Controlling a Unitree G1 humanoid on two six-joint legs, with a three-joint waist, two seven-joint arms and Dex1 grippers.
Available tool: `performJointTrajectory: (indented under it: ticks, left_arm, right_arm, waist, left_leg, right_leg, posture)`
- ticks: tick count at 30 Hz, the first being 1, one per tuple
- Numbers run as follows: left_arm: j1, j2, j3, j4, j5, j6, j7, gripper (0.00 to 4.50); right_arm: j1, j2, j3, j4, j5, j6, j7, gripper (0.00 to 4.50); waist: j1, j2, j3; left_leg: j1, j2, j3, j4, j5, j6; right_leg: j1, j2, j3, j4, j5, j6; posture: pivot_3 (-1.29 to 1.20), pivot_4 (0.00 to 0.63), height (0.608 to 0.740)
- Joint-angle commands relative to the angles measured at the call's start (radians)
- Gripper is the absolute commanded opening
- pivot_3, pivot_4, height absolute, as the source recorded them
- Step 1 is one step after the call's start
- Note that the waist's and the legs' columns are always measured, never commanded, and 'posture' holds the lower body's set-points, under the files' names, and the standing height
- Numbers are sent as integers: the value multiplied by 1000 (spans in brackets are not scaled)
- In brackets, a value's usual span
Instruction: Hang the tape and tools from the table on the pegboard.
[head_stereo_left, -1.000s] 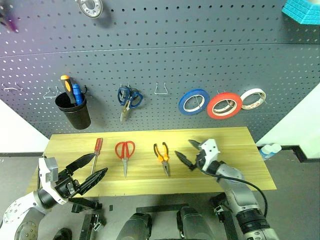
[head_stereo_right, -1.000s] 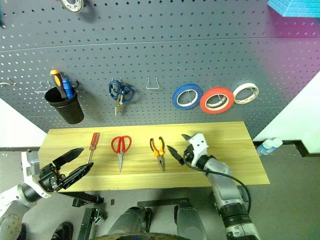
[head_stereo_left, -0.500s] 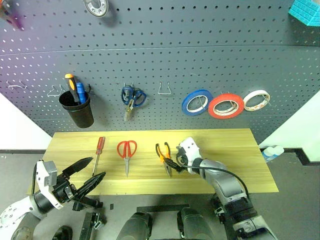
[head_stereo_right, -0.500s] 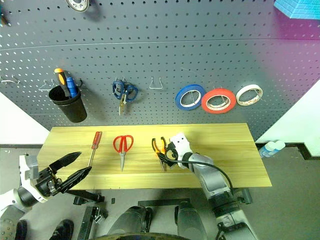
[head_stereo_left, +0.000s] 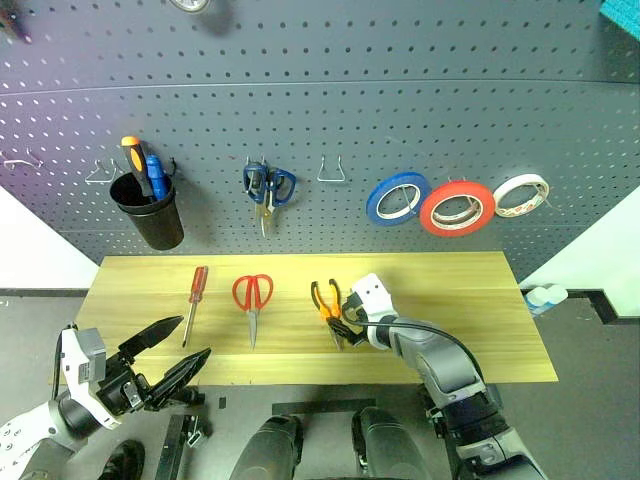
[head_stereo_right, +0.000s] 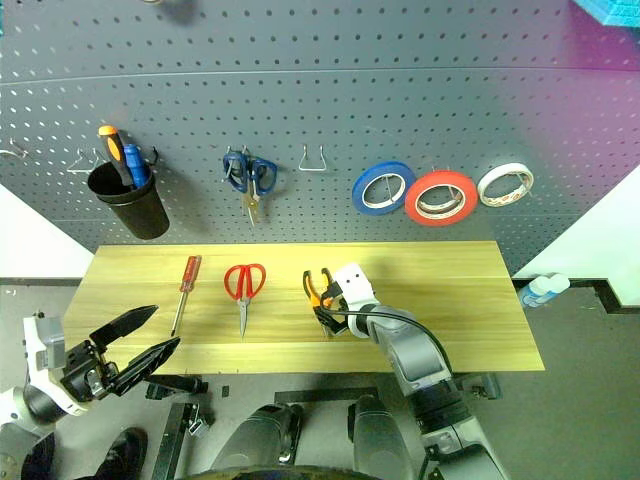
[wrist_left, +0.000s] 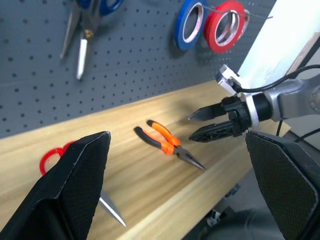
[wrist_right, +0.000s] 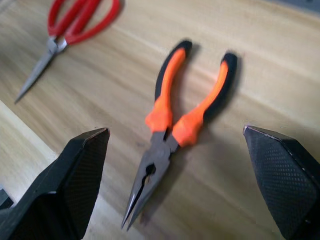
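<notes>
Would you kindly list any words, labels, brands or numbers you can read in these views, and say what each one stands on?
None can be read.
The pliers, red-handled scissors and screwdriver on the table show no lettering.
The red tape on the pegboard shows no print that can be made out.

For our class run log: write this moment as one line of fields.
right tool: open, over pliers, not gripping | left tool: open, off table | red tape: on pegboard | screwdriver, scissors: on table
</notes>
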Motion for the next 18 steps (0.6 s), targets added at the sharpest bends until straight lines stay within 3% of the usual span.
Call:
performJointTrajectory:
  ticks: [1, 4, 18]
  left_arm:
    - [28, -6, 41, -49, -21, -10, 7, 4500]
    - [33, -11, 43, -60, -32, -4, 20, 4500]
    - [26, -23, 34, -87, -22, -9, 43, 4500]
  right_arm:
    - [20, 22, 14, -75, 1, 35, -26, 4485]
    - [26, 45, 3, -88, 7, 58, -55, 4485]
    - [-87, 162, -2, 80, -20, 38, -167, 4485]
  waist:
    - [0, 1, 8]
    - [-1, -1, 16]
    - [0, -3, 37]
  left_leg:
    - [-3, 0, 0, 0, 0, 0]
    - [-14, 0, 0, 1, 0, 0]
    - [-16, 0, 0, -1, 0, 0]
  right_leg:
    - [-2, 0, 0, 0, 0, 0]
    - [-13, 0, 0, 0, 2, 3]
    - [-16, 0, 0, 0, 2, 3]
  posture:
    - [62, 270, 740]
    - [64, 282, 740]
    - [75, 279, 740]
